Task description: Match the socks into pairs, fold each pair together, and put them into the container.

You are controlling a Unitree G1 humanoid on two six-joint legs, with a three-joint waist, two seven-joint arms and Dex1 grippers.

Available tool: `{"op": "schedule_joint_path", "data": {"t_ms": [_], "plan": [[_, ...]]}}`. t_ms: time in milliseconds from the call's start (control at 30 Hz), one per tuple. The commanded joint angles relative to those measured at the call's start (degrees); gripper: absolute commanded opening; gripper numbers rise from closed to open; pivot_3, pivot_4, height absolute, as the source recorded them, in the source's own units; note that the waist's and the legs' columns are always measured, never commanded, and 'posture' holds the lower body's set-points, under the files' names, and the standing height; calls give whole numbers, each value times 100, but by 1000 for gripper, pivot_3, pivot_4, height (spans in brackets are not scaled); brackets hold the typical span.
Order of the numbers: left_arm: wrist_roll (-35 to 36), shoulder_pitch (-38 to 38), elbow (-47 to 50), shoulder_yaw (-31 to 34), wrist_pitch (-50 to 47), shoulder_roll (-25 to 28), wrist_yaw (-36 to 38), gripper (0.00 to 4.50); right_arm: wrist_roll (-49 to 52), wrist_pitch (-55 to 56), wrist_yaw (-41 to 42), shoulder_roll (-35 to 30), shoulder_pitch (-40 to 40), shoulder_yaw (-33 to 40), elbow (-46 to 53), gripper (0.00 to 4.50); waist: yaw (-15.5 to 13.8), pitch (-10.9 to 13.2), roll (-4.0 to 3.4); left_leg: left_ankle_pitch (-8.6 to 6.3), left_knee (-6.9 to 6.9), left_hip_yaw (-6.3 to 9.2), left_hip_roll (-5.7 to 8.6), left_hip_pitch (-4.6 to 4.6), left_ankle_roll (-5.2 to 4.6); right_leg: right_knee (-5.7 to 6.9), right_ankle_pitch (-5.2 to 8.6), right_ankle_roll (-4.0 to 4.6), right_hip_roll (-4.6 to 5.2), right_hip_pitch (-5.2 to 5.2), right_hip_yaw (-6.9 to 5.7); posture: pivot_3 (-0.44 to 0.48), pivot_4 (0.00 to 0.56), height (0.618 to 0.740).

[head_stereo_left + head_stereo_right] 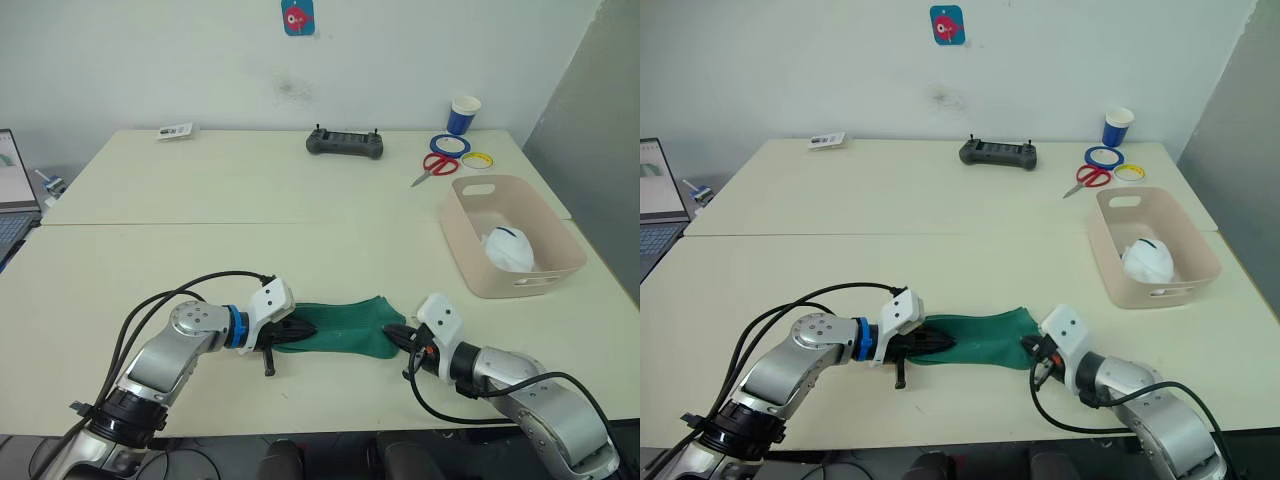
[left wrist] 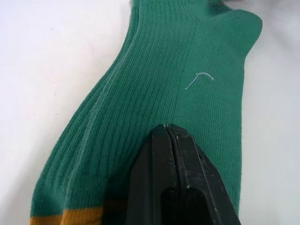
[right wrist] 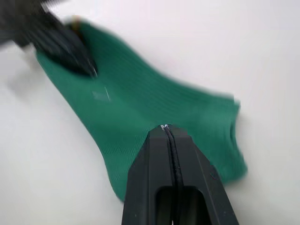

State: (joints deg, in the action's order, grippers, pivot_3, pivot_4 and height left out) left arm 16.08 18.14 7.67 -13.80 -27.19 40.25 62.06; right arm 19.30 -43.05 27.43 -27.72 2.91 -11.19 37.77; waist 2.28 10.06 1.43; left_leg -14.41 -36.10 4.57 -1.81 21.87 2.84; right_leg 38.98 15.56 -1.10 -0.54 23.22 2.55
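A dark green sock (image 1: 345,328) lies flat and stretched near the table's front edge, between my two grippers. Its cuff has a yellow band (image 2: 65,216). I cannot tell whether it is one sock or two stacked. My left gripper (image 1: 300,330) is shut on the cuff end, fingertips together on the fabric (image 2: 166,126). My right gripper (image 1: 393,335) is shut on the opposite end (image 3: 165,127). The pale pink-beige container (image 1: 470,250) stands at the right, holding a bundled white sock (image 1: 510,248) with a dark mark.
Along the table's far side lie a black controller (image 1: 345,143), red scissors (image 1: 433,166), blue (image 1: 451,146) and yellow (image 1: 477,159) tape rings, a blue-and-white paper cup (image 1: 464,114) and a small card (image 1: 176,131). A laptop (image 1: 10,190) sits off the left edge.
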Motion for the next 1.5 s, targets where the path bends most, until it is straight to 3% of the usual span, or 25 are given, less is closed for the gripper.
{"op": "schedule_joint_path", "data": {"t_ms": [33, 400, 767, 967, 1167, 1500], "plan": [[99, 364, 284, 182, -42, 23, 38, 0, -36, 169, -24, 100, 274, 18, 29, 22, -12, 0, 1, 0, 0, 0, 1, 1, 0, -2, 0, 0, 0, 0, 1, 0, 150, 740], [-659, 378, -661, -322, 720, -172, -46, 0, -990, 617, -15, 640, 1172, -1160, -1624, 22, -2, 1, -1, 0, 2, 0, 0, 4, -1, -4, 1, 1, -3, 5, 2, 0, 150, 740], [-825, 43, -822, -332, 916, -66, -28, 0, -1339, 718, -229, 389, 1049, -482, -2073, 22, -27, -2, -1, 0, 1, -1, 0, -8, -2, 2, -1, 3, -2, -3, 3, 0, 150, 740], [-594, 262, -664, -168, 1063, -168, 97, 0, -1088, 1167, -216, 614, 731, -35, -1489, 22, -25, -1, -2, 0, 1, -1, 0, -5, -2, 1, 0, 2, -2, -1, 3, 0, 150, 740], [-415, 841, -429, -173, 1076, -310, 418, 0, -782, 884, -248, 598, 84, 341, -418, 22, -55, 2, -2, 0, 0, 3, 1, 5, -1, -1, 0, 2, -2, 1, -1, 0, 150, 740], [-1132, 768, -1453, -625, 1985, -303, 619, 0, -759, 415, -647, 746, -572, 516, 153, 22, 5, 2, -2, 0, 0, 4, -3, -2, -2, 4, -1, 3, -9, 1, 1, 0, 150, 740]]}}
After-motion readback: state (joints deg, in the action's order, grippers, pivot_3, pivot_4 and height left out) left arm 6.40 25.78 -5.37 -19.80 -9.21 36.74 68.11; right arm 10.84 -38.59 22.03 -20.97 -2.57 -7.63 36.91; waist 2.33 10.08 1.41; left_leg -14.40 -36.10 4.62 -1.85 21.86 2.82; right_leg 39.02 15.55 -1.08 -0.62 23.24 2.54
